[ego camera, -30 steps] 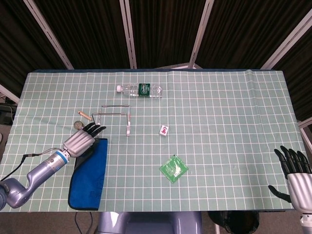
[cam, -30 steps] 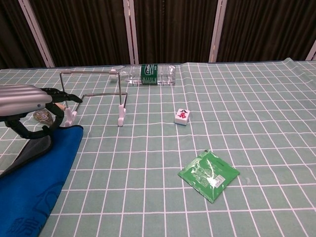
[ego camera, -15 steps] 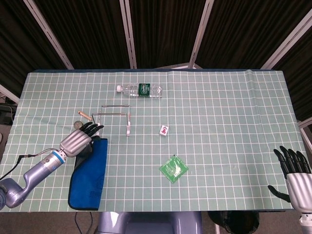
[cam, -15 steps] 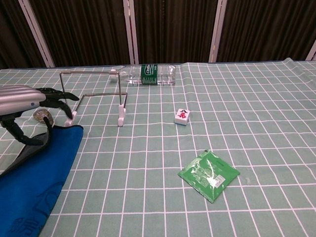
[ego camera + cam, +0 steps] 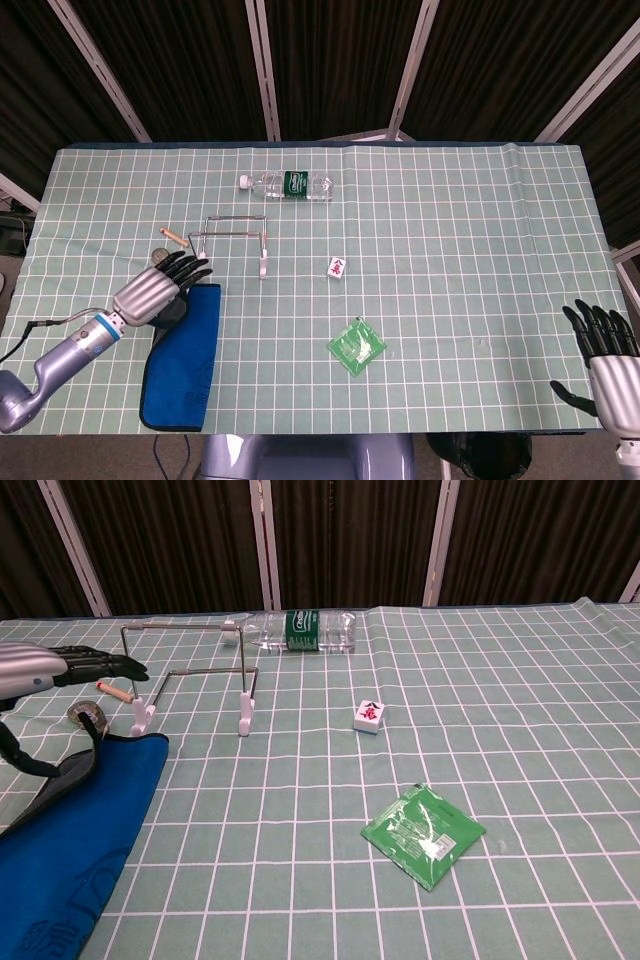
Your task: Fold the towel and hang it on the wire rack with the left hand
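Observation:
The blue towel (image 5: pixel 185 350) lies folded lengthwise at the table's front left, its near end at the edge; in the chest view the towel (image 5: pixel 75 840) fills the lower left. The wire rack (image 5: pixel 236 238) stands just beyond it, upright on white feet, and nothing hangs on the rack (image 5: pixel 190 670). My left hand (image 5: pixel 150 291) hovers over the towel's far left corner, fingers stretched out and apart, holding nothing. The chest view shows the left hand (image 5: pixel 55 667) at the left edge with its thumb hanging down. My right hand (image 5: pixel 605 362) is open at the front right corner.
A clear water bottle (image 5: pixel 286 184) lies on its side behind the rack. A white mahjong tile (image 5: pixel 338 267) and a green packet (image 5: pixel 356 346) lie mid-table. A small stick (image 5: pixel 114 692) and a round metal object (image 5: pixel 85 714) sit left of the rack.
My left hand has risen a little over the towel's far edge, with its fingers straightening out. The towel, rack and right hand have stayed put.

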You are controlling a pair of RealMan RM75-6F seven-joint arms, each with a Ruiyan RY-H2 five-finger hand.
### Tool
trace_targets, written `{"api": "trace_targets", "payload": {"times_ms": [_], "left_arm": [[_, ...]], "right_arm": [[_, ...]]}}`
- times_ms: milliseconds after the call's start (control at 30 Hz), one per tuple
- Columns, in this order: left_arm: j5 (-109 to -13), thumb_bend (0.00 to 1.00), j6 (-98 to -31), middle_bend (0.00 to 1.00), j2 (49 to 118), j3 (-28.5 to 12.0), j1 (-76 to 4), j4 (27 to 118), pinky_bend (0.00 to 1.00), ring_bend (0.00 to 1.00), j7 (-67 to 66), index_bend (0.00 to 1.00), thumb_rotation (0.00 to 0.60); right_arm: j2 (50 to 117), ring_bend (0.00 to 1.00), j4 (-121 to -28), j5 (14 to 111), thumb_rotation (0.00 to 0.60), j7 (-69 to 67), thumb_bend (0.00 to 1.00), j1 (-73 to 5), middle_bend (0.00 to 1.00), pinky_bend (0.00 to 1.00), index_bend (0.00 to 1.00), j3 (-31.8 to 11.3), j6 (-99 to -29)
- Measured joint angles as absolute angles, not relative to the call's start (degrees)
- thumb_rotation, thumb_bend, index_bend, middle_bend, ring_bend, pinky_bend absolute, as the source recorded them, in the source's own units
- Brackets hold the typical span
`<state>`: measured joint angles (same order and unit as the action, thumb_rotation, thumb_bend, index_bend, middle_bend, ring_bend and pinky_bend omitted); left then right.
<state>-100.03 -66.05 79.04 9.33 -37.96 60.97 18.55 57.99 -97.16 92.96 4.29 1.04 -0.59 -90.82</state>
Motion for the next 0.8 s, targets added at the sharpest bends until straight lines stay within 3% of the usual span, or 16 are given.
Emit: {"api": "trace_targets", "payload": {"times_ms": [300,800], "left_arm": [[-103.2,0.13,-73.5,0.0,74.9,10.5,-35.7,65.7,0.0,0.0,20.0,0.0,0.6],[-103.2,0.13,-64.4,0.0,79.2,12.0,-38.3,74.7,0.0,0.0,26.4,0.0,0.6]], "right_arm": [[57.6,0.0,-97.5,94.5,0.6,3.7,0.0,1.3,0.0,0.0,0.0,-0.2,-91.7],[57.0,0.0,-97.4,95.2,0.6,2.7,0.0,1.8,0.0,0.0,0.0,0.0,-92.9]]}}
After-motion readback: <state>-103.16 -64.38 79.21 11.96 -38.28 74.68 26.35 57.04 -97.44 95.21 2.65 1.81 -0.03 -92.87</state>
